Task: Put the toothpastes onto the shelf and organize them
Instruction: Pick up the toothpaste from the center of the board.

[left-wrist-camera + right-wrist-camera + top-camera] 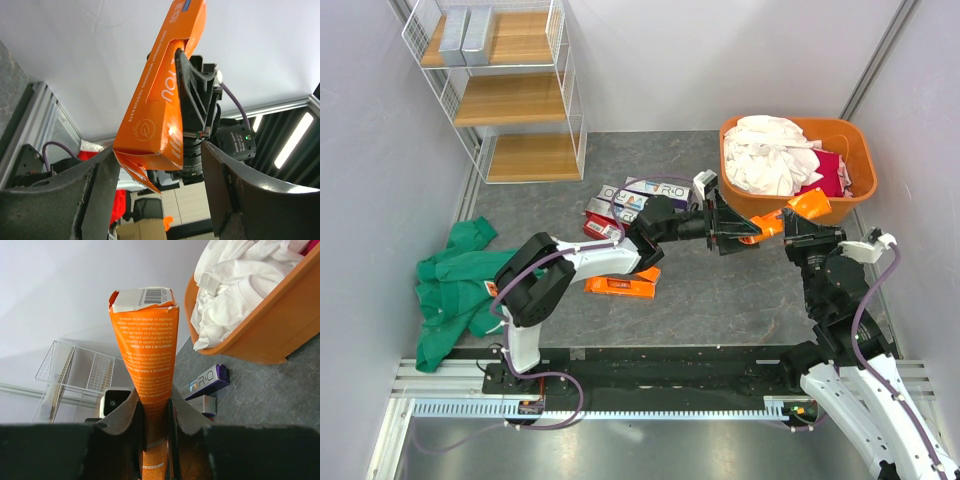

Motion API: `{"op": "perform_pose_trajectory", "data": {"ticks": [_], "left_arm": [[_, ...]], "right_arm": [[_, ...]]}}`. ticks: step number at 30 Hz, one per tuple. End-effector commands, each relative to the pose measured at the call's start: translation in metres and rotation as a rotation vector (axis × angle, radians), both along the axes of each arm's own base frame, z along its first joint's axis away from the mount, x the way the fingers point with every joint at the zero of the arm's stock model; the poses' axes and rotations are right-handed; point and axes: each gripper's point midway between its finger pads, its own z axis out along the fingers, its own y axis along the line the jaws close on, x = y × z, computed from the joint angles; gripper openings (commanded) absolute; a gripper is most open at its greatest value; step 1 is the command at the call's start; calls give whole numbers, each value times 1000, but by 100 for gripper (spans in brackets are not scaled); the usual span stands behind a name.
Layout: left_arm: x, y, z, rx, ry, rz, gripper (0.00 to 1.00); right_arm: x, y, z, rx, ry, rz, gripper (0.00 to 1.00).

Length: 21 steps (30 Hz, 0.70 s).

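White wire shelf [510, 90] stands far left on the desk [720, 290]. Well apart, we see an orange toothpaste carton [150, 355] in the air, long axis pointing left, its barcoded end flap crumpled. The right gripper [154, 412] clamps it; the left gripper [157, 160] has its jaws parted around the other end.

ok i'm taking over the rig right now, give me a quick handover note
Right gripper: jaws shut on an orange toothpaste carton, held in mid-air.
Left gripper: jaws open either side of that carton's free end, no grip yet.
Done: two silver-grey cartons lie on the top tier of the shelf.
Left: finish the hand-off and shelve this carton, then the pile of cartons in front of the shelf and the two orange cartons beside it.
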Motion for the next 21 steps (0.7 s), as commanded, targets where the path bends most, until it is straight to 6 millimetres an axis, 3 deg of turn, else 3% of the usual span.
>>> {"op": "perform_pose_trajectory", "data": {"ticks": [1,8,16,21], "left_arm": [[-16,-8,13,-22,13,-82,70],[-15,-5,20,-62,-4,-60,63],[-8,1,19,-86,-3,-12,73],[-1,4,18,-98,0,22,65]], "right_arm": [[-2,4,25,31,-85,23,19],[-3,3,22,31,-84,22,19],[-5,2,23,36,-92,20,19],[-7,1,22,36,-97,19,20]]}}
